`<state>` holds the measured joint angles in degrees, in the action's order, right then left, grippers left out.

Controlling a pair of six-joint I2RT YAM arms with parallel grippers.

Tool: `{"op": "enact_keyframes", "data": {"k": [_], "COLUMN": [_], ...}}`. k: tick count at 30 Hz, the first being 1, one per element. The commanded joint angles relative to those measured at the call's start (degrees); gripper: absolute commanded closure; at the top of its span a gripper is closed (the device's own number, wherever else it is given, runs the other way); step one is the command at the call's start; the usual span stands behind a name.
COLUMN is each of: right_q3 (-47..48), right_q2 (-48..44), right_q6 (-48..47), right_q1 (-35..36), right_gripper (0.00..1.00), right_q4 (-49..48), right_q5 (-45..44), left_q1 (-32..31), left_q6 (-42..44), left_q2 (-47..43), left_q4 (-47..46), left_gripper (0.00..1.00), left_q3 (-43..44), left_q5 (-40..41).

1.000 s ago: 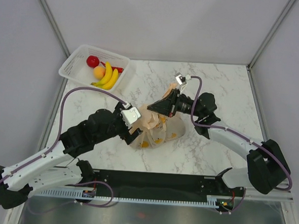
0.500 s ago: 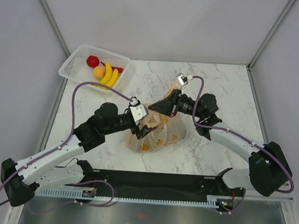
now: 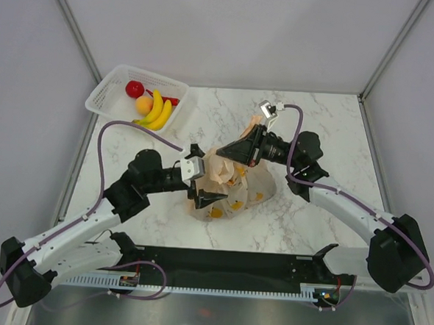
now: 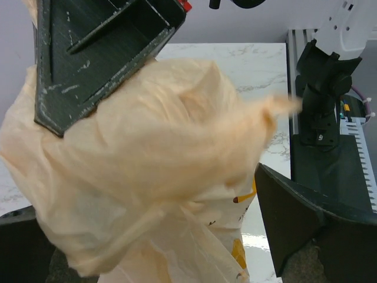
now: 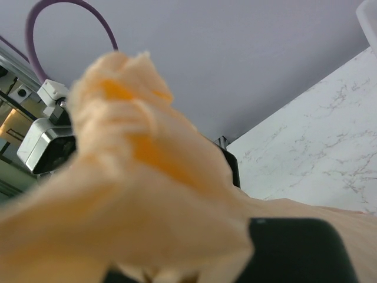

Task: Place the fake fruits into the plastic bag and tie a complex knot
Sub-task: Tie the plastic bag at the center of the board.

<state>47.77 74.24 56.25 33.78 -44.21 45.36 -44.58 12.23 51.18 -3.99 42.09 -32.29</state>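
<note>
The peach plastic bag with orange fruit prints sits mid-table. Its bunched top is pinched in my right gripper, which is shut on it. In the right wrist view the blurred bag plastic fills the lower left of the frame, beside one black finger. My left gripper is open wide, with its jaws on either side of the bag's left flank. I cannot tell whether the bunch holds a knot. Several fake fruits lie in the white basket: a red apple, a peach, bananas and a red chili.
The basket stands at the table's far left corner, against the left wall. The black rail with both arm bases runs along the near edge. Grey walls close in the table's left, back and right sides.
My left gripper has swung right and turned, so its open jaws now straddle the bag's left side. My right gripper, still holding the bag top, has risen slightly.
</note>
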Motion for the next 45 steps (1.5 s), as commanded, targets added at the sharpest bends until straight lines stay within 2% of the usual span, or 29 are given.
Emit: {"op": "enact_keyframes", "data": {"k": [1, 4, 7, 13, 20, 25, 29, 34, 36, 37, 39, 42, 43, 45], "right_q3": [5.8, 7.4, 7.2, 5.3, 5.0, 3.6, 2.4, 1.7, 1.4, 1.2, 1.1, 1.2, 1.2, 1.2], "right_q2": [-4.4, -5.6, -6.2, -7.1, -6.8, -7.1, -7.0, -7.0, -7.2, -7.2, -7.0, -6.5, -6.2, -6.1], "right_q6": [0.9, 1.5, 3.5, 7.5, 11.4, 12.1, 12.9, 12.6, 11.7, 11.4, 11.3, 11.5, 11.7, 12.3], "right_q1": [-0.6, -0.6, -0.7, -0.6, -0.7, -0.6, -0.6, -0.6, -0.6, -0.6, -0.6, -0.6, -0.6, -0.6], "right_gripper": [1.00, 1.00, 1.00, 1.00, 1.00, 1.00, 1.00, 1.00, 1.00, 1.00, 1.00, 1.00, 1.00, 1.00], "right_q4": [-1.1, 1.1, -0.8, -5.1, -8.8, -9.7, -10.5, -9.9, -9.1, -8.8, -8.9, -9.1, -9.3, -10.2], "right_q5": [-0.4, -0.7, -0.3, -0.5, 0.5, 0.6, 0.6, 0.7, 0.6, 0.6, 0.6, 0.6, 0.7, 1.0], "left_q1": [0.5, 1.4, 1.4, 1.4, 1.4, 1.4, 1.5, 1.5, 1.5, 1.5, 1.5, 1.3, 1.3, 1.3], "left_q6": [-3.3, -6.1, -8.8, -10.1, -16.3, -17.2, -14.6, -13.2, -13.9, -14.3, -16.2, -20.8, -21.4, -21.2], "left_q2": [-3.6, -6.6, -7.2, -3.6, 0.0, 2.3, 3.1, 3.0, 2.9, 3.4, 4.4, 7.0, 7.8, 8.1], "left_q4": [-3.1, -8.5, -13.9, -15.9, -29.6, -32.1, -28.6, -28.6, -28.8, -28.8, -28.9, -31.4, -32.3, -32.1], "left_gripper": [0.03, 0.05, 0.03, 0.02, 0.02, 0.02, 0.01, 0.00, 0.05, 0.12, 0.16, 0.16, 0.10, 0.07], "left_q3": [-2.5, -5.2, -6.4, -4.4, -4.6, -3.5, -1.3, -0.5, -0.2, 0.4, 1.1, 1.9, 2.0, 2.0], "left_q5": [-4.1, -7.9, -9.9, -11.2, -15.5, -15.9, -12.1, -9.9, -11.7, -15.1, -19.5, -25.6, -26.4, -25.3]}}
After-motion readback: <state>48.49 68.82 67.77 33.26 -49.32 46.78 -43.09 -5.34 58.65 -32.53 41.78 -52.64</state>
